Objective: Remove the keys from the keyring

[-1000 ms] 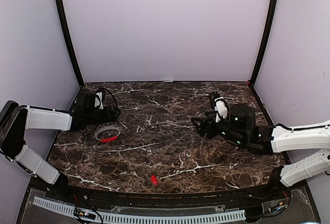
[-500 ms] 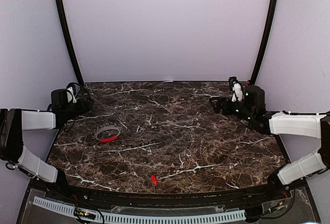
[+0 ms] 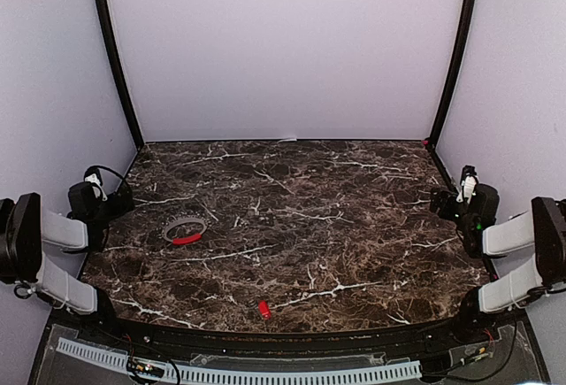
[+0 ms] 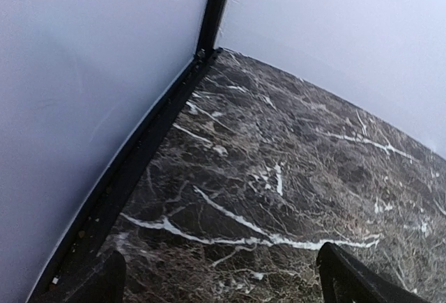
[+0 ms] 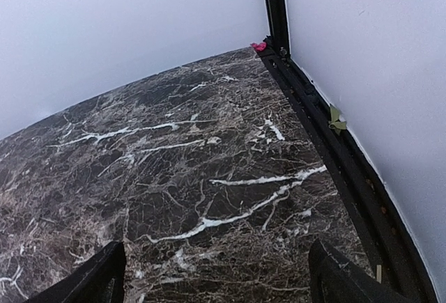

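Observation:
The keyring point(image 3: 184, 228), a thin grey wire ring with a curved red sleeve on its near rim, lies flat on the dark marble table point(image 3: 292, 217) at the left. The tiny red-headed key point(image 3: 263, 309) lies apart from it near the table's front edge. My left gripper point(image 3: 99, 197) is drawn back to the left wall, open and empty, its fingertips point(image 4: 348, 282) wide apart in the left wrist view. My right gripper point(image 3: 455, 199) is drawn back to the right wall, open and empty, its fingertips point(image 5: 104, 278) wide apart. Neither wrist view shows the ring or the key.
Pale walls and black corner posts point(image 3: 113, 53) close in the table on three sides. A black rail point(image 5: 327, 143) runs along the right wall, with a small pink scrap point(image 5: 258, 47) at the far corner. A white toothed strip point(image 3: 239, 373) lies below the front edge.
Both arms have pulled back from the middle of the table to the side walls. The left gripper has left the keyring. The ring and the key have not moved.

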`<move>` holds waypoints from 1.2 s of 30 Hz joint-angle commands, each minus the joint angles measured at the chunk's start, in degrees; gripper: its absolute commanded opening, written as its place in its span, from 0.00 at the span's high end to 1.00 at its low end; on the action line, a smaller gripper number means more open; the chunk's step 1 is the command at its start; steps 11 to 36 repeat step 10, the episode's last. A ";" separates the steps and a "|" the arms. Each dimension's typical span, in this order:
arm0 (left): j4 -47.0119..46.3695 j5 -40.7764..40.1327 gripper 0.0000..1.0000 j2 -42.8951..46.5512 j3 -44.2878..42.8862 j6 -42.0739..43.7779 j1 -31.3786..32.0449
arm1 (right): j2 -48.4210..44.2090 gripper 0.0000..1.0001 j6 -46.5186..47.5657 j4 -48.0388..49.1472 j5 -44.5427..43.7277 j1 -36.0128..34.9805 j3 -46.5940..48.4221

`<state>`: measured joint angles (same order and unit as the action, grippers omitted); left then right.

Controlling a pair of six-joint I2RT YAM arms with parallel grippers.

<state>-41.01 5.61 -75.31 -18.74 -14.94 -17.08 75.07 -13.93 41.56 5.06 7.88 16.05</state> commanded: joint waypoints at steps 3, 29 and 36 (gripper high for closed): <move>-15.94 1.13 0.01 -6.55 -0.23 7.92 5.79 | 4.31 0.12 4.60 22.79 -0.56 -0.22 -2.44; -19.46 0.47 0.01 -5.85 1.54 7.50 6.17 | 6.79 0.11 6.03 31.30 -1.87 -1.34 -5.25; -19.46 0.47 0.01 -5.85 1.54 7.50 6.17 | 6.79 0.11 6.03 31.30 -1.87 -1.34 -5.25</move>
